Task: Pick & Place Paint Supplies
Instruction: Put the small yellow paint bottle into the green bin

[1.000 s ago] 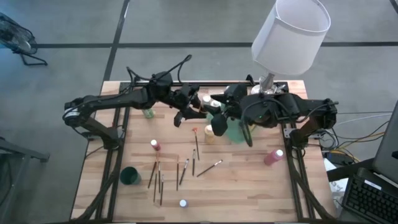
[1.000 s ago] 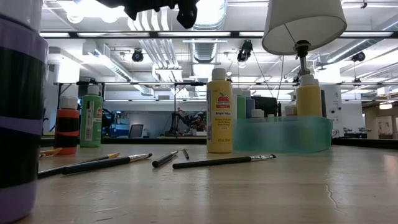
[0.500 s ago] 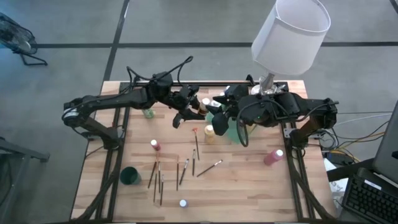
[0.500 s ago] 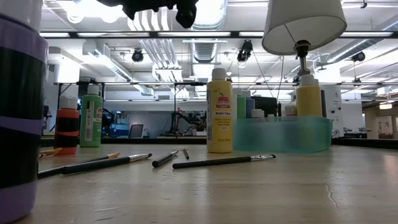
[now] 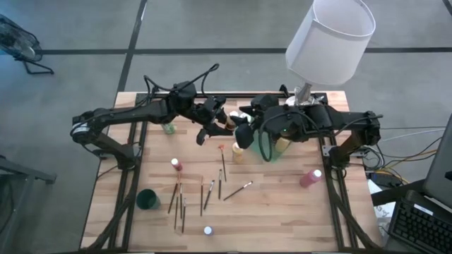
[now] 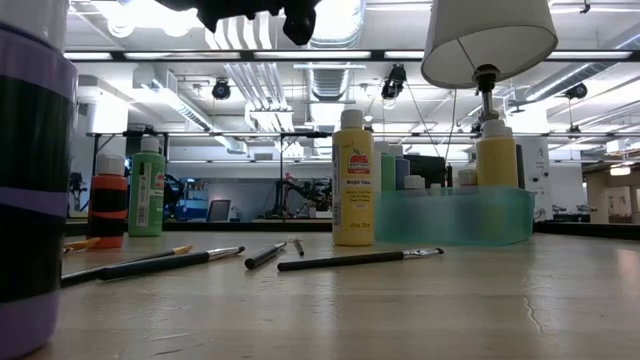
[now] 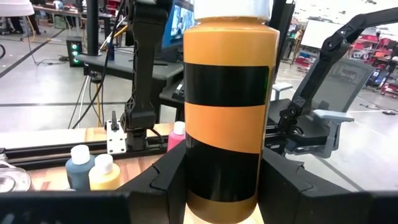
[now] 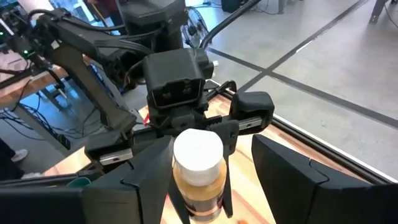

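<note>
1. On your left, the brushes (image 5: 180,201) lie loose on the table (image 5: 282,212). Judge them light and thin. They can roll, so pinch each at mid-handle.
2. Your left gripper (image 5: 220,123) is clamped on the orange bottle (image 7: 227,106), holding it upright in the air above the table's far middle. The fingers grip its lower body on both sides.
3. Expect that bottle to be a stiff plastic shell, moderately heavy if full, and smooth enough to slip. Take it on the body below the cap (image 8: 198,151), not on the cap alone.
4. Two black bands wrap the bottle. No writing shows on it.
5. Your right gripper (image 8: 211,180) faces the left one, its fingers half open on either side of the bottle and not touching it.
6. In the low view, the yellow bottle (image 6: 353,180) carries a label with a red emblem. Its words are too small to read.
7. Just right of it, the tray (image 6: 450,220) holds several bottles upright.
</note>
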Motion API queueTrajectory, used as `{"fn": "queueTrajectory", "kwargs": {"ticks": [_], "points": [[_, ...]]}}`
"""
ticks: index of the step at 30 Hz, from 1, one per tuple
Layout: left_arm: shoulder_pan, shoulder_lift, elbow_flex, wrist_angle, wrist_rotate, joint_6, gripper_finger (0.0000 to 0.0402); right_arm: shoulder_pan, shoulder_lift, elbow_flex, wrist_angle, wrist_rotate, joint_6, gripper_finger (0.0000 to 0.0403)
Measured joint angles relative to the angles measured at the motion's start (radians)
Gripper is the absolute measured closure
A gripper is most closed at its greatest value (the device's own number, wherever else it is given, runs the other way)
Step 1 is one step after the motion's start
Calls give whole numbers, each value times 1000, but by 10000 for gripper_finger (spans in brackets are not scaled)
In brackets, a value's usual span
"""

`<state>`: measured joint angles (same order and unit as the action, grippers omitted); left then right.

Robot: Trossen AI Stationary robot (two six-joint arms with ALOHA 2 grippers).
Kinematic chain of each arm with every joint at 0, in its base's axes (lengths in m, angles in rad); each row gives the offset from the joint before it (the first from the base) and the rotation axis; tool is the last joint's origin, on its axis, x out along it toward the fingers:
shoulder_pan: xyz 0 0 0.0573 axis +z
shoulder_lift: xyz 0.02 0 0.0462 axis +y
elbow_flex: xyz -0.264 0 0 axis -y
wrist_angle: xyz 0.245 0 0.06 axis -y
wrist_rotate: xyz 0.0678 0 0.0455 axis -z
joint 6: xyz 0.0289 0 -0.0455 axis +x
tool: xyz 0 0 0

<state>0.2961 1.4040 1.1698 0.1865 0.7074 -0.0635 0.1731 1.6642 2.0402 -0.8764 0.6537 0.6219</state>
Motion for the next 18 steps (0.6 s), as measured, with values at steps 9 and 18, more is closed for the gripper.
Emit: {"fn": "queueTrajectory", "kwargs": {"ticks": [9,18], "points": [[0,0,0,-1,0,4,250,-4,20,-9,4,-8,4,220],[0,0,0,0,0,4,250,-4,37,-12,26,0,-25,260]]}}
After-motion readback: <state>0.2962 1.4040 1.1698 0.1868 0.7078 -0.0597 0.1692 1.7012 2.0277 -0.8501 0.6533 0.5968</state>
